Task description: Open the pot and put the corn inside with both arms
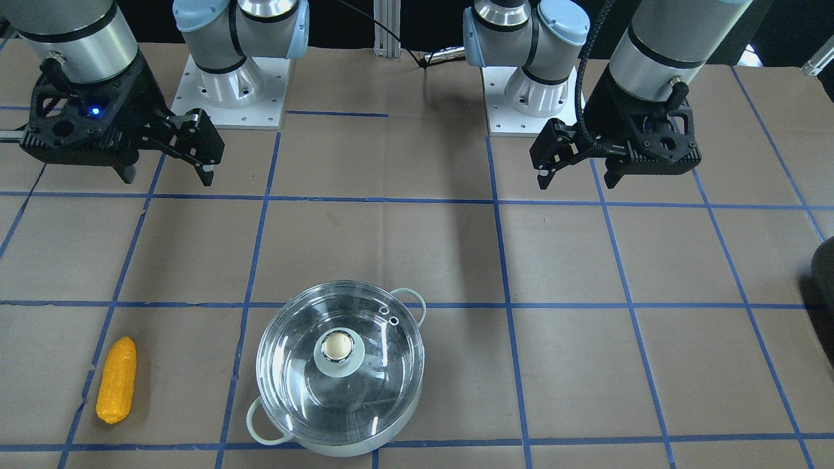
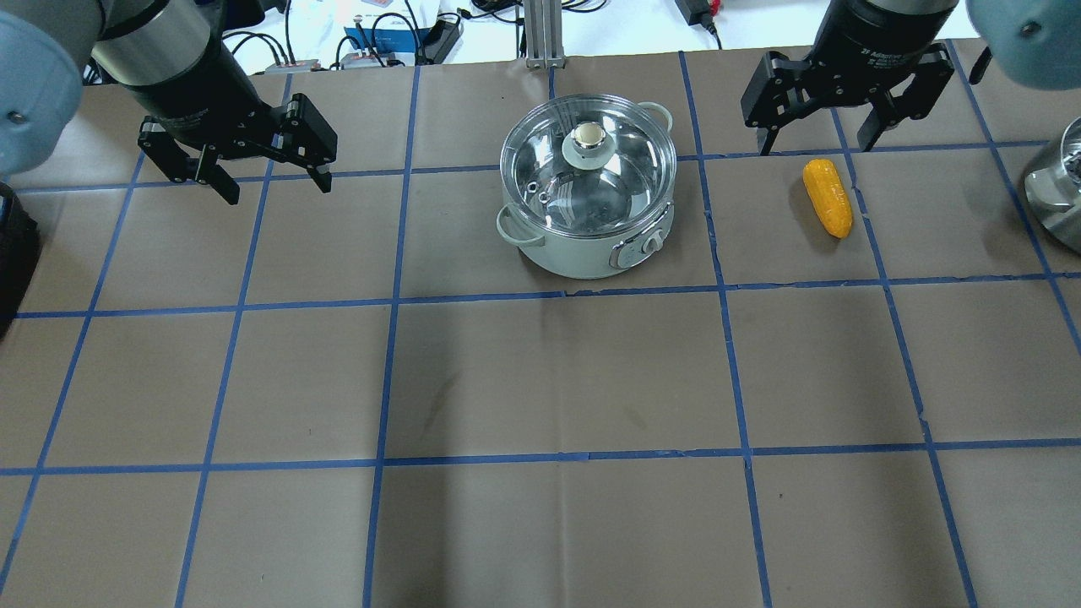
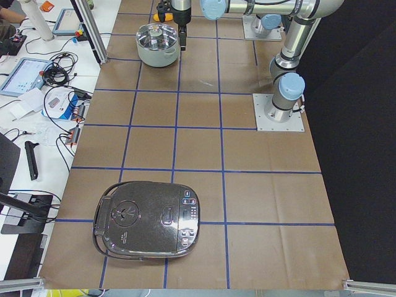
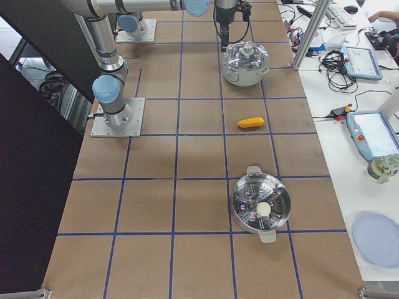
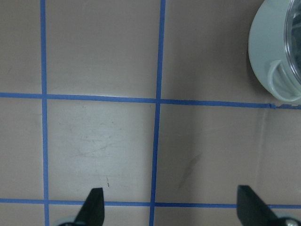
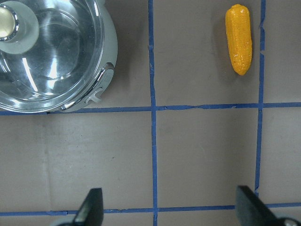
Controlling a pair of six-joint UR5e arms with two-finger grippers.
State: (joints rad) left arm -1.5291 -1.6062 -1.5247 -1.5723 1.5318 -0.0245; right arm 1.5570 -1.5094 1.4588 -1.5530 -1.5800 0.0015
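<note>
Well, nothing of the task looks done: the pot (image 2: 591,251) stands on the table (image 2: 549,380) between the two arms, closed by its glass lid (image 2: 625,181), and through the glass I see only the shiny bottom, so I judge it empty. The corn (image 2: 828,198) lies flat on the table, apart from the pot, on the robot's right side. The right gripper (image 2: 815,145) hangs just beyond it, jaws wide and holding nothing. The left gripper (image 2: 274,181) hangs on the pot's other side, also wide and empty. This layout, I think, gives the knob (image 2: 589,138) to the left arm and the corn to the right. Toward opposite ends of the table are a closed rice cooker (image 3: 148,226) and a steel steamer pot (image 4: 259,205) with a pale knob showing inside.
</note>
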